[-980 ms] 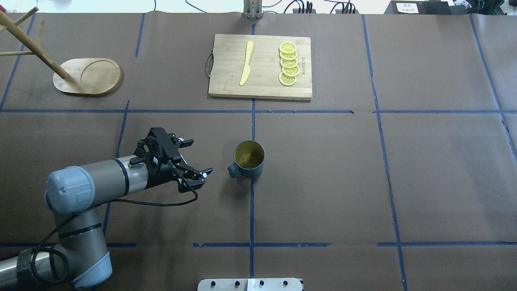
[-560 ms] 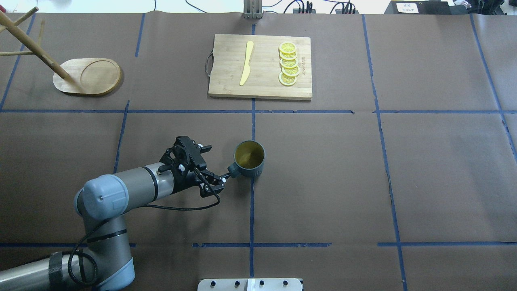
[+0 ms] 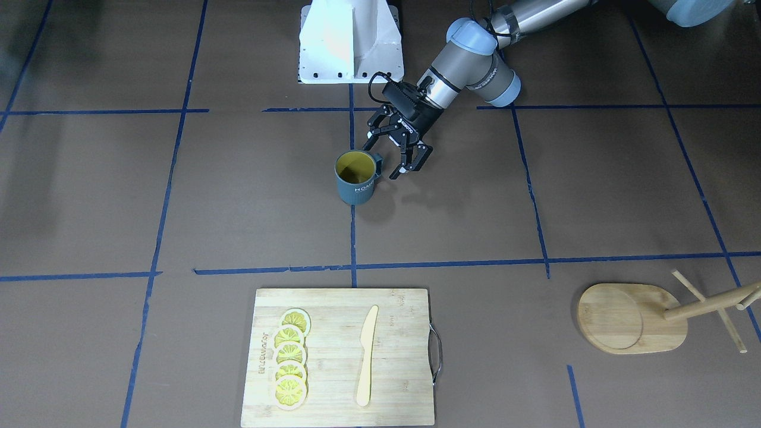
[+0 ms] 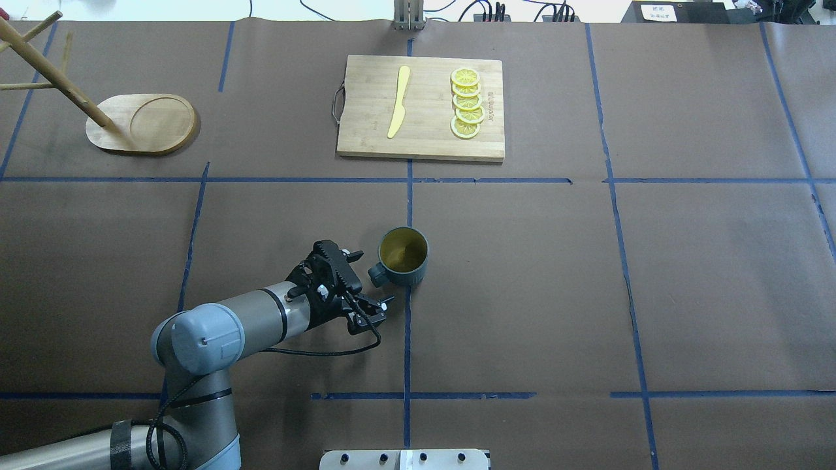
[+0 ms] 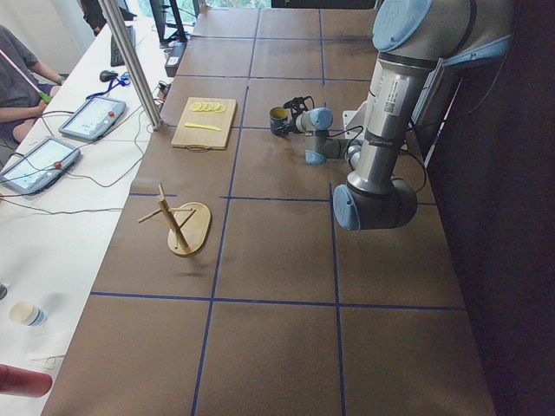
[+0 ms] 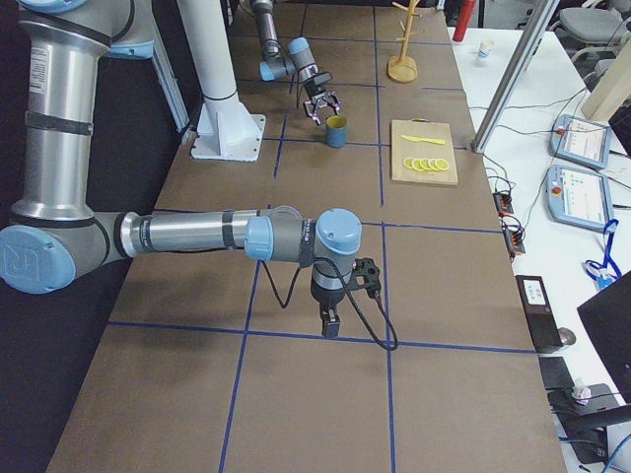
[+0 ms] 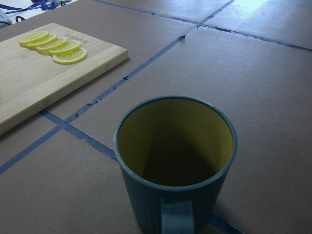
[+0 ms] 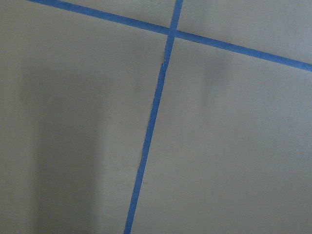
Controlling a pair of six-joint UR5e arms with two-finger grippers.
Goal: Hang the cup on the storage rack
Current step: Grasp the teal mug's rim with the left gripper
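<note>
1. The cup (image 4: 403, 256) stands upright near the middle of the table (image 4: 522, 294), with its yellow inside facing up. Seen from above, its handle (image 4: 375, 274) sticks out at about 8 o'clock, toward the left arm. That makes the handle easy to reach.
2. The left gripper (image 4: 371, 278) is wide open and has hold of nothing. Its two jaws stand apart, one at about 11 o'clock of the handle and one at about 5 o'clock. The handle sits in the gap between them. I think it is lined up this way so it can pinch the handle next.
3. The pinch must leave room in the handle hole, or a peg may not fit through.
4. The storage rack (image 4: 153, 121) stands far off, at about 10 o'clock from the cup. Its pegs (image 4: 29, 85) point out and up, so a handle can slide on and not slip off. Nothing hangs there yet.
5. A cutting board (image 4: 424, 140) with lemon slices (image 4: 467, 104) lies at 12 o'clock from the cup. It looks well apart from the way to the rack.
6. The right gripper (image 6: 330, 323) hangs over bare table, far from the cup, likely to keep out of the way. It is open.
</note>
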